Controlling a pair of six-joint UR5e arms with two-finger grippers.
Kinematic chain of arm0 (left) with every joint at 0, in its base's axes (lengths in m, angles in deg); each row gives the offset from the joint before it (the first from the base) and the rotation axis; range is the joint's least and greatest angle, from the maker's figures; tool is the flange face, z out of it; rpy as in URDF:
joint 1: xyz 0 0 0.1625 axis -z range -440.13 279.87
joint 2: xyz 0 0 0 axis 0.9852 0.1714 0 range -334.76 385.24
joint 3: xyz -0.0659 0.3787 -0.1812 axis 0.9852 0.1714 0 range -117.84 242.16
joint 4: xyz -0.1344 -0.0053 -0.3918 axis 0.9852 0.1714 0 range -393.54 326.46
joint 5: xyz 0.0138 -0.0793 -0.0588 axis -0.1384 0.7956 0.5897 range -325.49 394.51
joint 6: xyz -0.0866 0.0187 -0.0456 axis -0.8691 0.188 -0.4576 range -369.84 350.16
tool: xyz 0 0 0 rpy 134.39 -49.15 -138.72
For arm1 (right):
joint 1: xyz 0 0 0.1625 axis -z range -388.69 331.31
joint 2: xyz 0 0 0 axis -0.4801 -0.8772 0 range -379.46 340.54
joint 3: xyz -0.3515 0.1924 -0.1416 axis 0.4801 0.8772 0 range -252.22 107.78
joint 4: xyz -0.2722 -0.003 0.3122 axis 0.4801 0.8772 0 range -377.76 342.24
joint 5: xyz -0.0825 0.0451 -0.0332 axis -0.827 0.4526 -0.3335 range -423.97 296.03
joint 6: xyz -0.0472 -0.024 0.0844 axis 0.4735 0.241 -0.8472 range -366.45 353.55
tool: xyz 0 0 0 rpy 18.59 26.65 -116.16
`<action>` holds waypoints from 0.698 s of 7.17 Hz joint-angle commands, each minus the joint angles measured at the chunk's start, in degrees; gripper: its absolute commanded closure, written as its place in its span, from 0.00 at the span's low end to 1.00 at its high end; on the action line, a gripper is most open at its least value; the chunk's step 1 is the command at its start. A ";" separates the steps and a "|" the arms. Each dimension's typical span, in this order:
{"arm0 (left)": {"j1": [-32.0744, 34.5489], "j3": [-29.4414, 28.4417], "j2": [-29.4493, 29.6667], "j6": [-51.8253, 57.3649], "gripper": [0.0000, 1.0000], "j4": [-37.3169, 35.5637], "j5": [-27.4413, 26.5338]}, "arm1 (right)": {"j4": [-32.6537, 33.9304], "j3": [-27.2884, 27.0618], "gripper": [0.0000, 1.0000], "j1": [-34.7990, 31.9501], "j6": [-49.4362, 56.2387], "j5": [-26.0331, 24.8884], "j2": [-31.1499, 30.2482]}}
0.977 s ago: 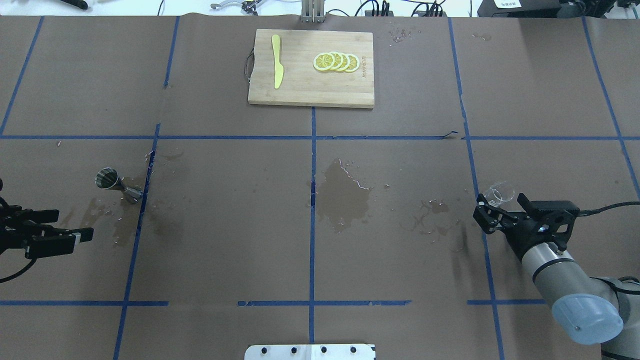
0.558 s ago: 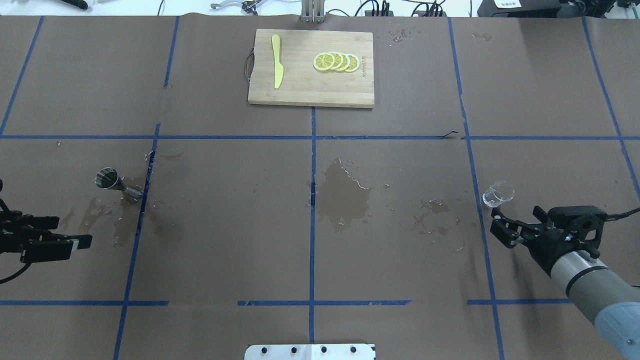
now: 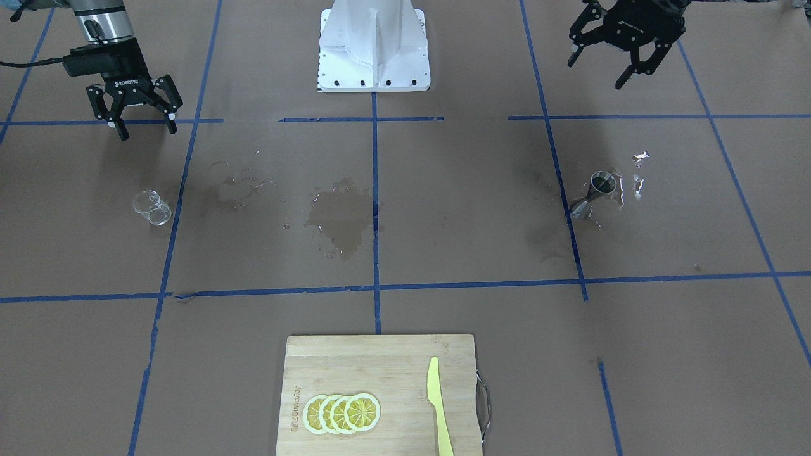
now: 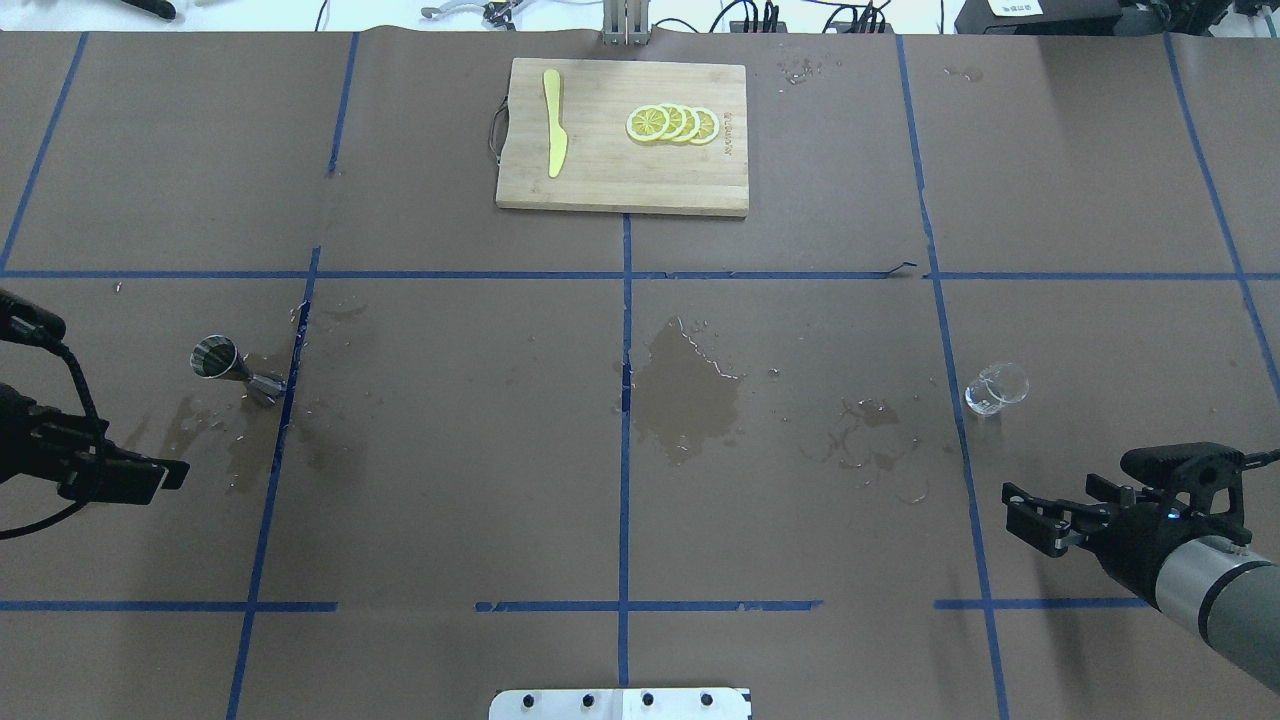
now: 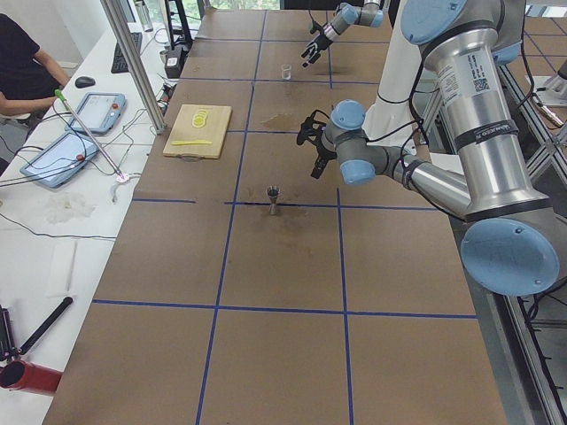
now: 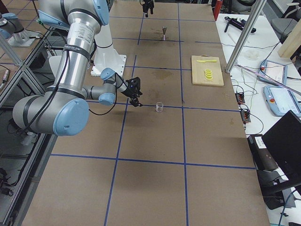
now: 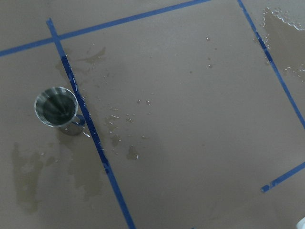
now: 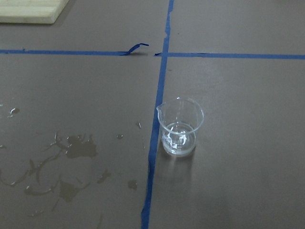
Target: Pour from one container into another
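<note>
- On the left of the tabletop, you are holding the left gripper well apart from the jigger, its fingers spread and empty. Nothing there is calling for a grasp, so you are doing well to keep it off.
- Just left of a blue tape line, the jigger is standing upright, a small grey steel hourglass. Its upper cone is reading dark from the left wrist view; how full it is cannot be told.
- Around the middle, a puddle and scattered drops are wetting the paper, so bases may be sliding more easily than they look.
- Just right of another tape line, the glass cup is standing upright and alone, far from the jigger. It is clear and short, with a thick base and a small pouring lip; only a trace of liquid seems to be sitting at the bottom.
- At the far right, the right gripper is hovering near the cup with fingers apart, touching nothing. If you are going for it, be coming in low and level, straddling the wall below the rim, lip pointing sideways.
</note>
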 commanded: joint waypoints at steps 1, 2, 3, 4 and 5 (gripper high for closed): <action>9.69 0.19 14.53 14.60 0.00 -23.42 0.03 | 10.04 -6.68 0.00 -0.11 0.06 4.23 -0.75; 16.63 -3.13 22.61 24.78 0.00 -32.76 -0.06 | 14.70 -9.15 0.00 -0.20 0.15 5.46 -0.58; 22.79 -8.73 27.83 32.19 0.00 -34.68 -0.15 | 20.49 -11.70 0.00 -0.64 0.58 6.87 0.03; 26.07 -12.61 28.58 35.92 0.00 -34.61 0.11 | 25.51 -13.21 0.00 -4.47 2.41 11.58 3.00; 28.01 -15.96 29.45 40.82 0.00 -34.61 1.51 | 29.22 -13.48 0.00 -9.99 7.57 17.28 5.81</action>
